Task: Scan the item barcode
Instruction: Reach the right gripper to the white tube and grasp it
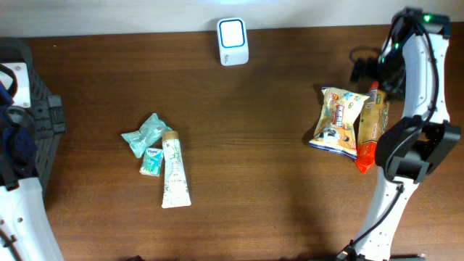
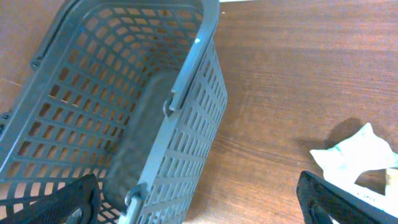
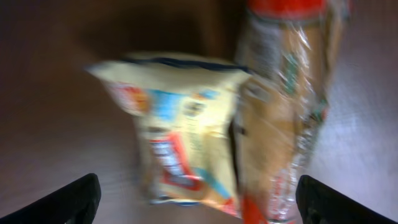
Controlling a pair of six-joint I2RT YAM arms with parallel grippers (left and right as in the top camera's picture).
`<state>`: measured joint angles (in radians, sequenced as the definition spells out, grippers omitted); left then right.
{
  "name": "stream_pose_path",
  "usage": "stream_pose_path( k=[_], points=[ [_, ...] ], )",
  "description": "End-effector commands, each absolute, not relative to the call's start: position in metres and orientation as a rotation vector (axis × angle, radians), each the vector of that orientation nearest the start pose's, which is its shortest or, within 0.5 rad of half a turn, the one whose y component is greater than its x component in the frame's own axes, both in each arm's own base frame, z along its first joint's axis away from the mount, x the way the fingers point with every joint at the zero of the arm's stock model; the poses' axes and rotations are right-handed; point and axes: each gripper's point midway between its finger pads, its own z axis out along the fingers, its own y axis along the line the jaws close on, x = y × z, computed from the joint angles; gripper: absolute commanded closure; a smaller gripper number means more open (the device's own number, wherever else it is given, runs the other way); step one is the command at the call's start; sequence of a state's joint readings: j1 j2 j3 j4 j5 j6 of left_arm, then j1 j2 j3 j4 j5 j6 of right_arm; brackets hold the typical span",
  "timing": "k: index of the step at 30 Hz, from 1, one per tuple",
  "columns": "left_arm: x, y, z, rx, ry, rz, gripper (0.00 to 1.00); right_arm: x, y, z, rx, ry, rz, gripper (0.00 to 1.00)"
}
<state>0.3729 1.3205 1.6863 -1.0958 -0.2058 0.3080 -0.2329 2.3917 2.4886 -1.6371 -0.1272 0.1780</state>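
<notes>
beneath the left gripper (image 2: 202, 202), whose fingers are seen spread wide at the two lower corners of its view with nothing between them, a grey basket (image 2: 193, 62) is found, mostly on the left finger's side. a crumpled teal packet (image 2: 354, 152) is seen just by the right finger, with a tube (image 1: 175, 174) beside it on the table (image 1: 275, 145). further right, well apart from both sets of jaws, a white scanner (image 1: 233, 41) is stood at the far edge. at the right, a yellow snack bag (image 3: 180, 124) and an orange-ended packet (image 3: 286, 112) are laid touching, side by side, directly under the right gripper (image 3: 202, 202). its view is blurred, but its fingers are shown wide apart and nothing is grasped. whether either of the two is meant for scanning cannot be told. the step in hand is judged to be the reach for an item, with no scan yet under way. the next move would call for the jaws to be closed on the chosen item without catching its neighbour, and for the barcode side to be turned toward the scanner.
</notes>
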Motion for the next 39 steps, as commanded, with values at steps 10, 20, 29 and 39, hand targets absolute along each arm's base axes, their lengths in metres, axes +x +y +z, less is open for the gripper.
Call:
stream_pose_path(
  k=[10,20,29,39],
  points=[
    [0.307,0.157,0.353,-0.171,2.342,0.579,0.01,0.390,0.302,0.086,-0.578,3.057,0.600,0.21],
    [0.307,0.157,0.353,-0.171,2.342,0.580,0.01,0.323,0.421,0.033,-0.770,2.959,0.549,0.43],
    [0.307,0.157,0.353,-0.171,2.342,0.579,0.01,0.316,0.394,0.007,-0.671,3.071,0.446,0.78],
    [0.307,0.157,0.353,-0.171,2.342,0.580,0.01,0.315,0.375,0.028,-1.117,2.865,1.209,0.82]
  ],
)
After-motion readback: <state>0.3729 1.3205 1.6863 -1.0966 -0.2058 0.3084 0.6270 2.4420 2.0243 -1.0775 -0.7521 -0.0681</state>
